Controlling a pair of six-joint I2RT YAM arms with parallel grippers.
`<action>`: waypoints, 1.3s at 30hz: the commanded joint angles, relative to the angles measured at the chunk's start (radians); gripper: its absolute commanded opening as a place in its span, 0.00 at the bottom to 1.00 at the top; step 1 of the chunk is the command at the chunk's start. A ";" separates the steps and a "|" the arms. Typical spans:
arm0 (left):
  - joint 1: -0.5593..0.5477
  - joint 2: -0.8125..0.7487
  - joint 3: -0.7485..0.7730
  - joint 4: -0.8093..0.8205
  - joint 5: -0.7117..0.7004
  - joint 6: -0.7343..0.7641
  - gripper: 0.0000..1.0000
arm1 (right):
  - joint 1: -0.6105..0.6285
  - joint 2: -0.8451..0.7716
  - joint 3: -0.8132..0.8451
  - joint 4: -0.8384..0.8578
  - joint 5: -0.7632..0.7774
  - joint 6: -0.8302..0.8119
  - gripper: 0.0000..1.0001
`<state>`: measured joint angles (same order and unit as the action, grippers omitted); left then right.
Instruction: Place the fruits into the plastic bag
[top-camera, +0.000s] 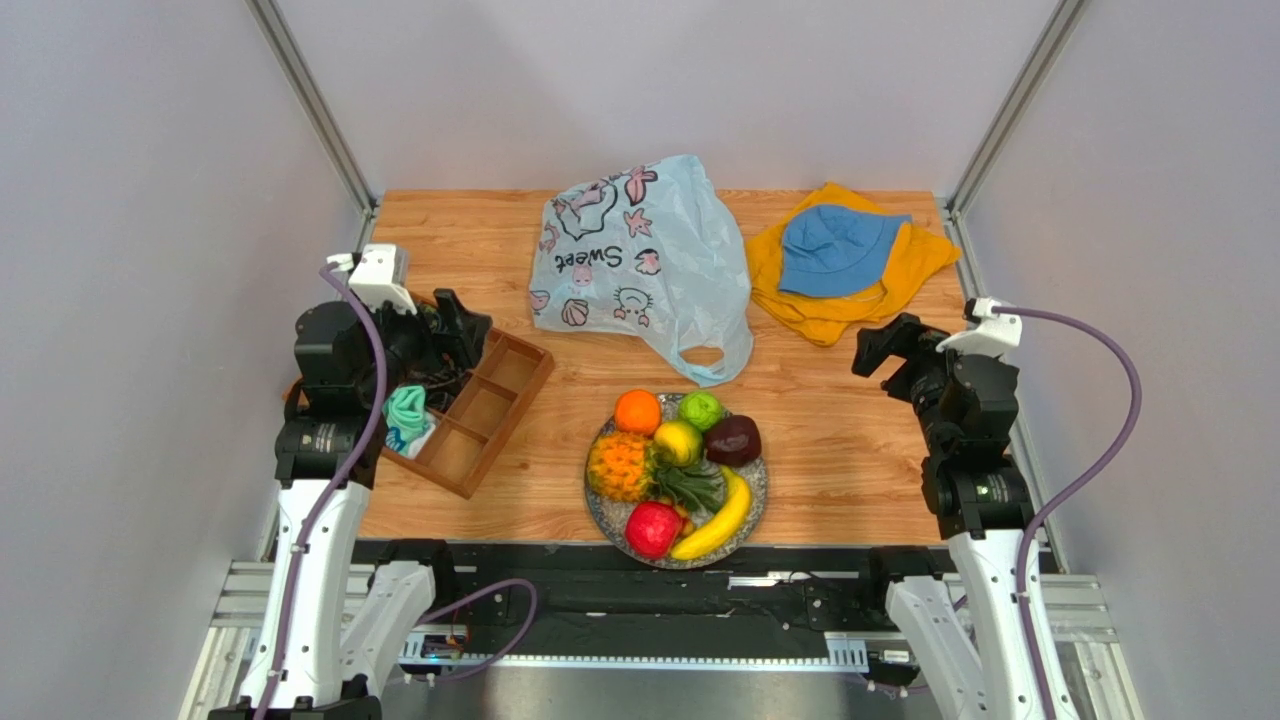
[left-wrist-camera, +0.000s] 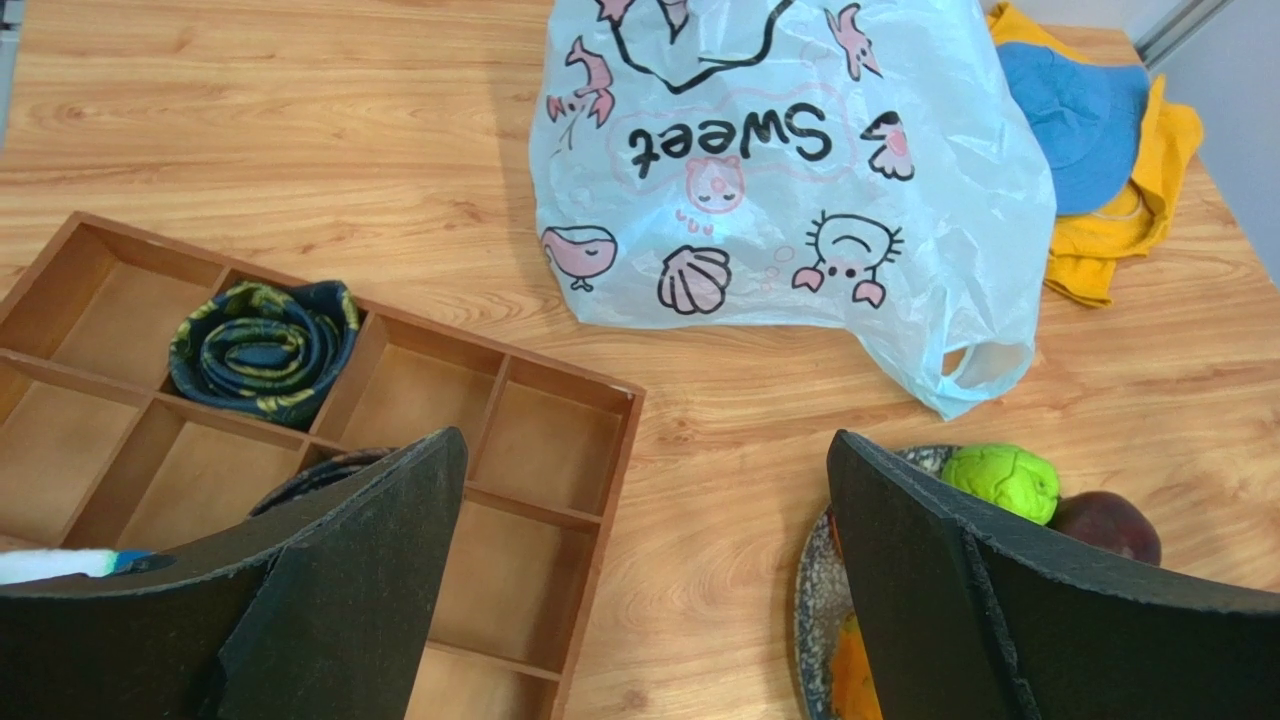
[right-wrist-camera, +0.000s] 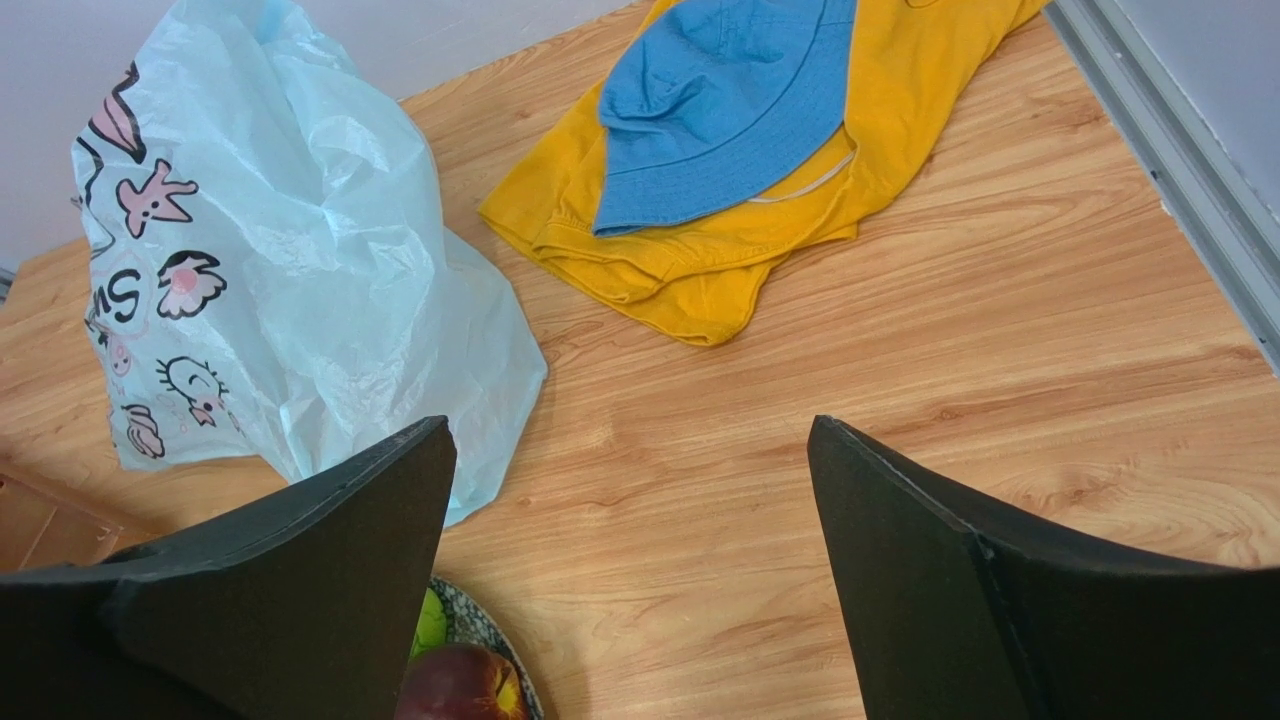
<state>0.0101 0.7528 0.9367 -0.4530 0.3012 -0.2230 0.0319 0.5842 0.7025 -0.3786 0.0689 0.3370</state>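
The fruits lie on a speckled grey plate (top-camera: 601, 507) at the table's front middle: orange (top-camera: 637, 411), green apple (top-camera: 700, 410), yellow-green fruit (top-camera: 678, 443), dark maroon fruit (top-camera: 733, 440), pineapple (top-camera: 619, 467), red apple (top-camera: 652, 528), banana (top-camera: 721, 519). The light blue plastic bag (top-camera: 646, 263) sits puffed up behind them, a handle loop toward the plate. My left gripper (top-camera: 451, 323) is open and empty over a wooden tray (top-camera: 504, 402). My right gripper (top-camera: 884, 348) is open and empty, right of the plate. The bag also shows in the left wrist view (left-wrist-camera: 781, 165) and the right wrist view (right-wrist-camera: 286, 285).
The wooden divided tray at the left holds a rolled dark cloth (left-wrist-camera: 265, 345) and a teal item (top-camera: 406, 416). A blue hat (top-camera: 839, 248) lies on a yellow cloth (top-camera: 920, 258) at the back right. Metal frame posts stand at the back corners.
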 joint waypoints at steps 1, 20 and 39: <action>0.005 -0.004 0.025 0.005 -0.028 -0.010 0.99 | 0.003 0.017 0.055 0.026 -0.033 0.010 0.92; 0.005 -0.043 -0.026 0.040 0.009 0.034 0.98 | 0.013 0.146 0.121 0.141 -0.182 -0.003 0.80; 0.004 0.006 -0.004 -0.003 0.026 0.033 0.96 | 0.592 0.795 0.595 -0.043 0.095 -0.156 0.73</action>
<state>0.0101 0.7483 0.9131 -0.4500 0.3061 -0.2054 0.5674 1.2884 1.1851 -0.3431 0.1402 0.2199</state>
